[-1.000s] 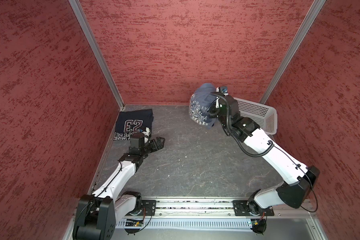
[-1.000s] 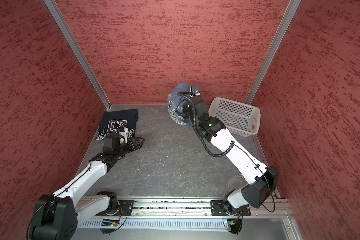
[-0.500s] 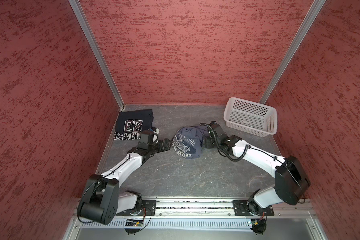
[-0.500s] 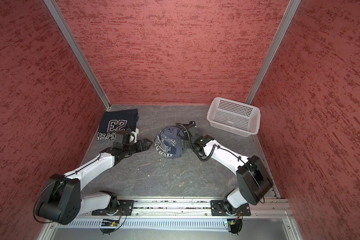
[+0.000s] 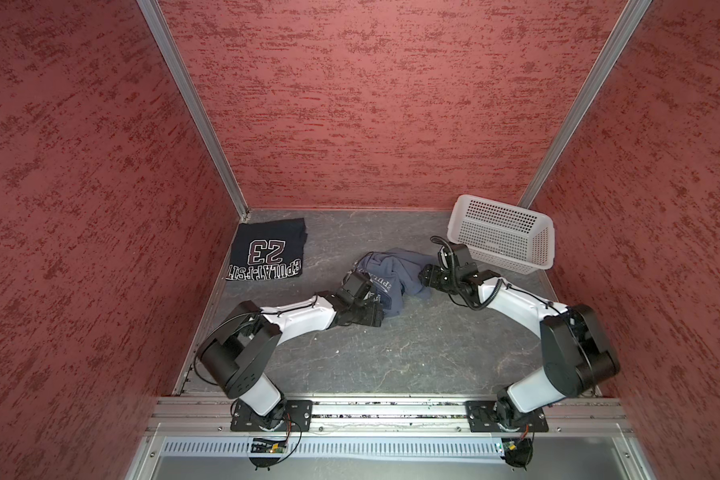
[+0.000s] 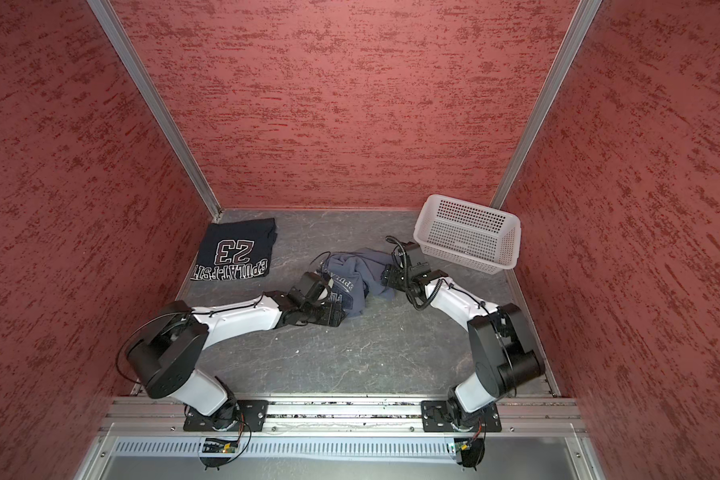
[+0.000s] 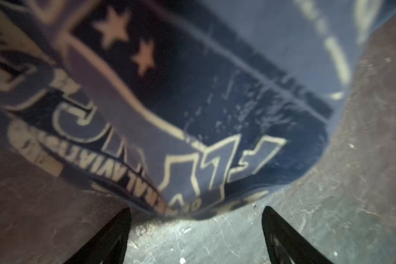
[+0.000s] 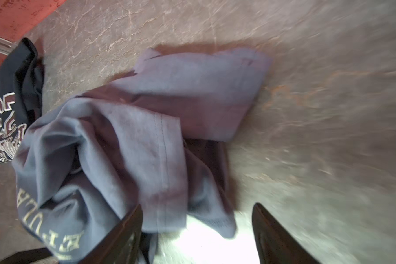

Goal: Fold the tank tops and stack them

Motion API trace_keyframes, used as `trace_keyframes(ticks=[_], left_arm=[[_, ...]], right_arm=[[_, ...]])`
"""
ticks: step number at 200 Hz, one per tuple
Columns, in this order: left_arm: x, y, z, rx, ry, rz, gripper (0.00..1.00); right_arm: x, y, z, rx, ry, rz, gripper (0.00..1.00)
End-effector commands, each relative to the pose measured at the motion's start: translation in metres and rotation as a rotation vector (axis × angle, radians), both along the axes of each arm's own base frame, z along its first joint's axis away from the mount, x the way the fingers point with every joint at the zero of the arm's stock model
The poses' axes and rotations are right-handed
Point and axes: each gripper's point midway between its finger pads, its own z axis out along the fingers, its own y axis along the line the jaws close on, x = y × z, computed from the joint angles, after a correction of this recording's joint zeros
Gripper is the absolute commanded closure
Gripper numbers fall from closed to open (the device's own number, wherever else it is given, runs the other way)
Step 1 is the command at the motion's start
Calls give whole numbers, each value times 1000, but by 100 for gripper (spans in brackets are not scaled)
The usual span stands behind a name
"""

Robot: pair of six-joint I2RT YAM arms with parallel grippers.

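Spreading step, I judge: the blue-grey tank top point(image 5: 395, 272) lies crumpled on the counter point(image 5: 391, 353) near the basket point(image 5: 506, 249), the navy tank top point(image 5: 267, 253) folded well apart from it, my left end effector point(image 7: 196, 230) and right end effector point(image 8: 197, 228) both open, empty, next needing corner pinches.

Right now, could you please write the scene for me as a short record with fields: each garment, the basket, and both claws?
navy "23" tank top: folded flat, far-left corner of the table
blue-grey tank top: crumpled, mid-table, not folded
white perforated basket: far right, no garment inside
left claw: open, at the blue-grey top's near edge
right claw: open, at that top's right edge
stack: not yet made
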Motion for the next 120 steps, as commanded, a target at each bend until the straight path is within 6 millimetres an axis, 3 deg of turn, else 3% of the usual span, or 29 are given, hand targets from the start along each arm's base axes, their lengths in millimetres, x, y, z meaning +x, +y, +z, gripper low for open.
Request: trace_keyframes(ticks=[1,31,62,73,89,105,120], left_arm=[[13,8,-2,46,-25,86,19],[23,5,2,-39,-27,99,44],[38,12,18,-132,-46,129,78],[44,15,30,-157,-65,135,88],[52,21,54,-160,-122,139,95],[58,30,89,-153,-203,135,96],[62,39,132,-147,-300,127,97]], right_arm=[[18,35,15,140,-32,84,37],[24,47,8,164,-13,116,68],[24,37,26,114,-59,94,100],[22,32,38,92,-87,85,100],[17,29,68,56,-171,98,100],[11,25,104,20,-265,96,100],[1,13,152,14,-372,72,100]])
